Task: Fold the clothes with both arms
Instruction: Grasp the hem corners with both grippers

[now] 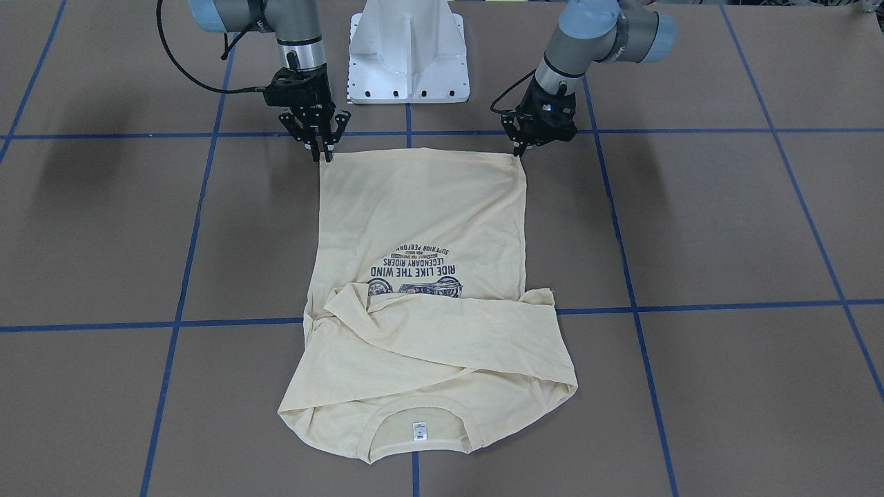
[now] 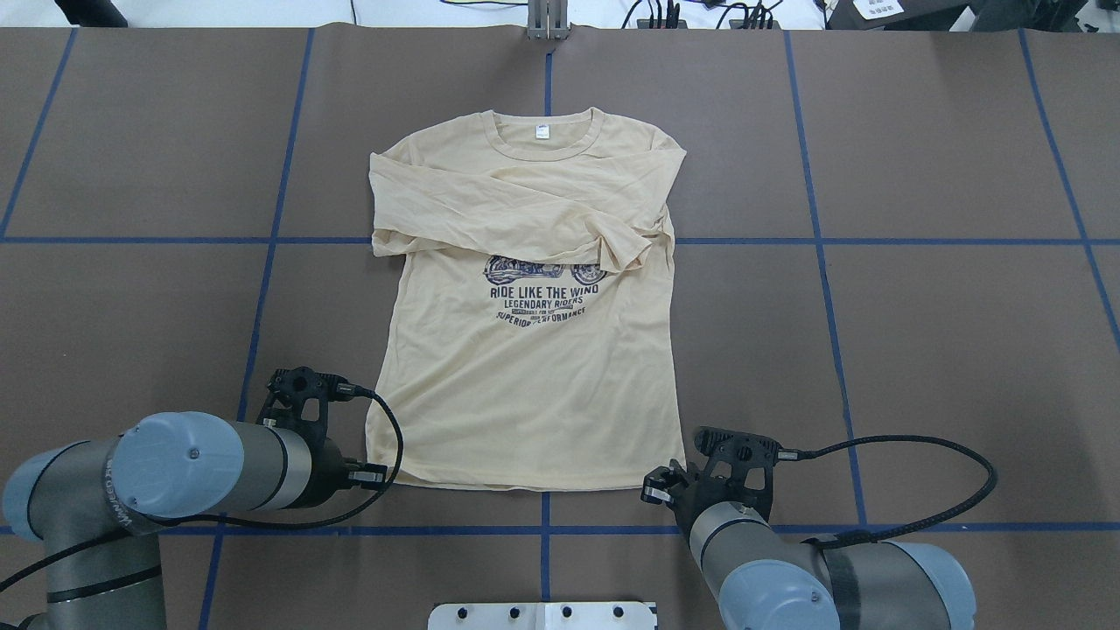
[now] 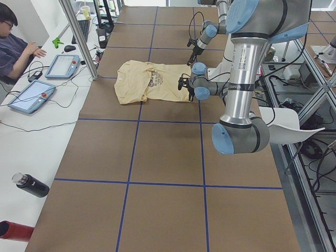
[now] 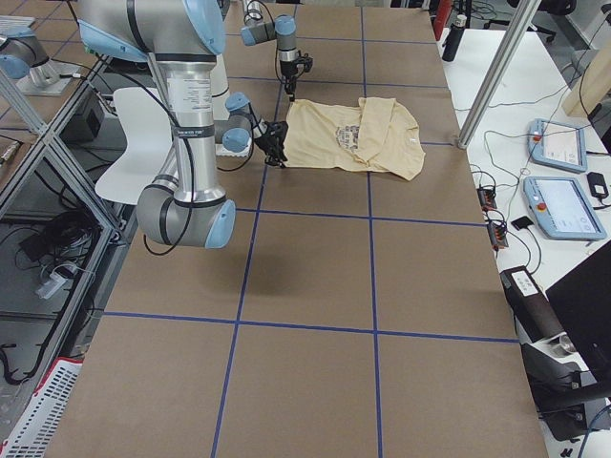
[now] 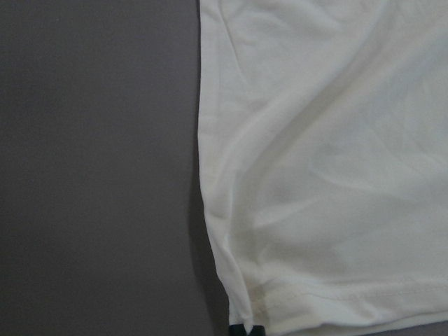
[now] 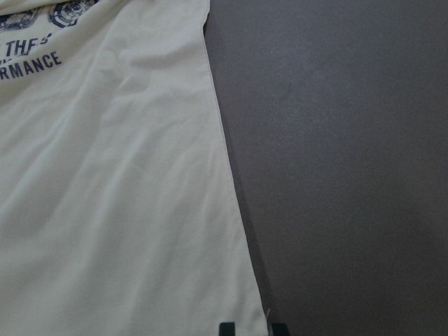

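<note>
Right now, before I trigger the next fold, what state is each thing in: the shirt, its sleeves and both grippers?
T-shirt: lying flat, front up, collar away from the robot.
Sleeves: folded across the chest, overlapping, covering the top of the print.
Left gripper: down at a hem corner; shut.
Right gripper: down at the other hem corner; partly open.

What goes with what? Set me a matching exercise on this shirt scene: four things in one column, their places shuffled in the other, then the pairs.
Things:
1. left gripper
2. right gripper
3. neck label
4. sleeves

Places:
A. crossed over the chest of the T-shirt
B. at the hem corner on the robot's right
C. at the end farthest from the robot
D. at the hem corner on the robot's left

Pairs: 1-D, 2-B, 3-C, 4-A.
</note>
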`<state>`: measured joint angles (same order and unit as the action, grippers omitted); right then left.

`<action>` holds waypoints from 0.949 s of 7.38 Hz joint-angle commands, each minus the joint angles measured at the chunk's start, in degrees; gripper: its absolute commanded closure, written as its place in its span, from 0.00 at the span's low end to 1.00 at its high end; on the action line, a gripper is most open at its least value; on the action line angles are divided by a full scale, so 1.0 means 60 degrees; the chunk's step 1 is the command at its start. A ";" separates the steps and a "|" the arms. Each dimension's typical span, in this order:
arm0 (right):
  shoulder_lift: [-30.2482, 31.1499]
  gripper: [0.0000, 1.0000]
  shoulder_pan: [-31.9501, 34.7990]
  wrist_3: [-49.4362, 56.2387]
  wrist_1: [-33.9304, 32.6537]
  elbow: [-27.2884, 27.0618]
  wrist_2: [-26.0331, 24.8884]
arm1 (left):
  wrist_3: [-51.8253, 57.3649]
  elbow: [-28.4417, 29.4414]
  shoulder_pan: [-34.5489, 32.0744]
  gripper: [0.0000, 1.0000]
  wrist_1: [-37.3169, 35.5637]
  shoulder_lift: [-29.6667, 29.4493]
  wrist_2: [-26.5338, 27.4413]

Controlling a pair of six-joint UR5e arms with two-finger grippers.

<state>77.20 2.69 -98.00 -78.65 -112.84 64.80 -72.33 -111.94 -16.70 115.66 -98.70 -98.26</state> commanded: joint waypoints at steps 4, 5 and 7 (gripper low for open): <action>0.0256 1.00 0.0385 0.0363 -0.0045 -0.1122 0.0403 | 0.0117 -0.0966 -0.0087 1.00 -0.0117 0.0116 -0.0131; 0.0708 1.00 0.0576 0.0467 -0.0335 -0.2246 0.0971 | 0.0117 -0.1813 -0.0102 1.00 -0.0610 0.0131 -0.0291; 0.1529 1.00 0.0476 0.0454 -0.1896 -0.4998 0.2200 | 0.0016 -0.4707 -0.0073 1.00 -0.2904 0.0132 -0.1225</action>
<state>83.64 5.75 -95.35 -84.37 -133.05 73.25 -71.83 -130.22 -17.24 105.77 -97.95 -102.43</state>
